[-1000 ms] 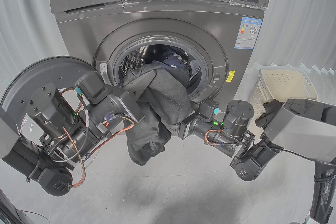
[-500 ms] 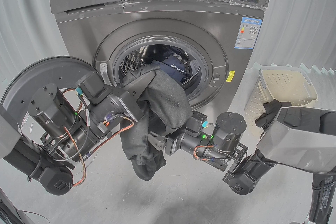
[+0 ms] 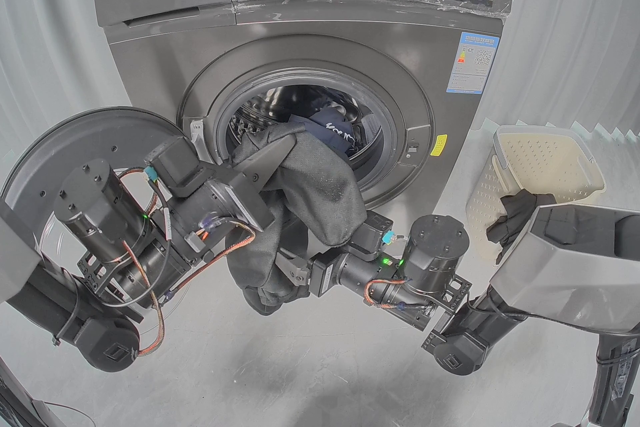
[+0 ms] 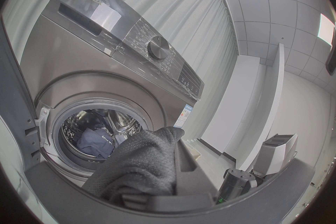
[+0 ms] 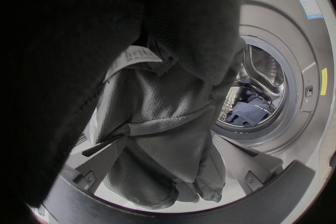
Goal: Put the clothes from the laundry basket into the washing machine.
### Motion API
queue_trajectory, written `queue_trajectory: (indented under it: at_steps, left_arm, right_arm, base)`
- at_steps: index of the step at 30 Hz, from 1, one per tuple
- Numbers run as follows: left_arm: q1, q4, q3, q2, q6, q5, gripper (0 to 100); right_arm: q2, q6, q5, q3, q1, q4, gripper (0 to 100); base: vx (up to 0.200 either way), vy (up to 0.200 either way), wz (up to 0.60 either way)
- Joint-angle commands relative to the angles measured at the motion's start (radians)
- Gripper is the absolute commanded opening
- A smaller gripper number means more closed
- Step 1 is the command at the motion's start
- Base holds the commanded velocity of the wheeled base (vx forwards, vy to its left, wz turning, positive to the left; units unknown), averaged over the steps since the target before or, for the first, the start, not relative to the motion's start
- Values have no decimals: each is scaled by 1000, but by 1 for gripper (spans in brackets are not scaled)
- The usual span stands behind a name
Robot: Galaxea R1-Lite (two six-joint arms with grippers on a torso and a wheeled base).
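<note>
The right claw (image 5: 168,146) sits lowest and nearest, spread wide, with the hanging tail of the dark grey garment (image 3: 320,188) between its fingers. Above it, the left claw (image 3: 270,161) is clenched on the garment's upper fold at the mouth of the washing machine (image 3: 167,68). The cloth covers the opening's lower left. The door (image 3: 80,141) stands open beside the left arm. A blue garment (image 3: 331,127) lies in the drum. To the right, the laundry basket (image 3: 540,161) has a dark cloth (image 3: 513,215) over its rim.
</note>
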Motion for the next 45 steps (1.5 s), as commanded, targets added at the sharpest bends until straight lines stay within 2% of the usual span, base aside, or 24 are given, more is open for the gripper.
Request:
queue_trajectory:
  at_steps: [1, 5, 6, 17, 21, 27, 32, 35, 42, 45]
  left_arm:
    - [0, -1, -1, -3, -8, 0, 0]
    - [0, -1, -2, -4, -13, 0, 0]
    - [0, -1, -2, -4, -13, 0, 0]
    - [3, -1, -4, 2, -13, 0, 0]
    - [17, -1, -7, 2, -13, 1, 0]
    - [48, -1, -11, -8, -13, 1, 0]
    - [48, -1, -10, -12, -13, 0, 0]
    - [41, -1, -8, -15, -11, 0, 0]
    - [44, -1, 4, -29, -7, 1, 0]
    - [46, -1, 12, -34, -7, 1, 0]
  right_arm:
    - [7, 0, -1, -13, 3, 0, 100]
    - [18, 2, -2, -33, 3, 0, 100]
    - [22, 3, -4, -47, 3, -1, 0]
    - [4, 14, -7, -35, 7, -18, 0]
    - [-87, 8, -40, 65, -14, 2, 0]
    - [-202, -9, -44, 240, -91, 28, 0]
    - [-249, -9, -42, 275, -143, 26, 0]
    - [-269, -9, -44, 283, -144, 26, 0]
    - [-369, -10, -47, 373, -146, 26, 0]
    - [-401, -4, -67, 401, -174, 25, 0]
  base:
    - [0, 0, 0]
    - [0, 0, 0]
    - [0, 0, 0]
    - [0, 0, 0]
    - [0, 0, 0]
    - [0, 0, 0]
    - [0, 0, 0]
    - [0, 0, 0]
    - [0, 0, 0]
    - [0, 0, 0]
